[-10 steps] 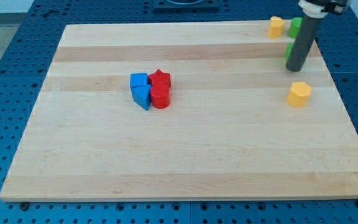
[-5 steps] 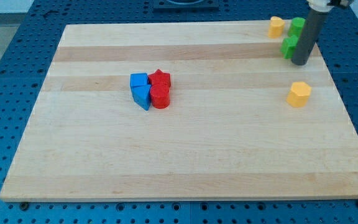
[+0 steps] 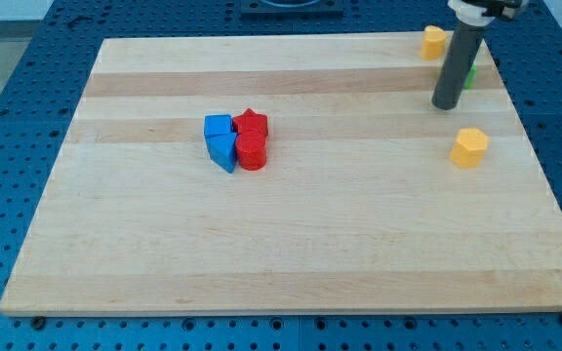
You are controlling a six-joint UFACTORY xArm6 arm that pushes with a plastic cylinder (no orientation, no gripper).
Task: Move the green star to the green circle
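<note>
On the wooden surface we count two blue blocks, a cube and a wedge, touching two red ones, a star and a cylinder. Rightward, our tip hides the green pieces; only a green sliver shows. Two yellow blocks: one at the top, one lower. We carry no tool.

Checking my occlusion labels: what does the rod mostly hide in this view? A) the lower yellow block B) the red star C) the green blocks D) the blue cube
C: only a green sliver shows right of the rod, above my tip.
</note>
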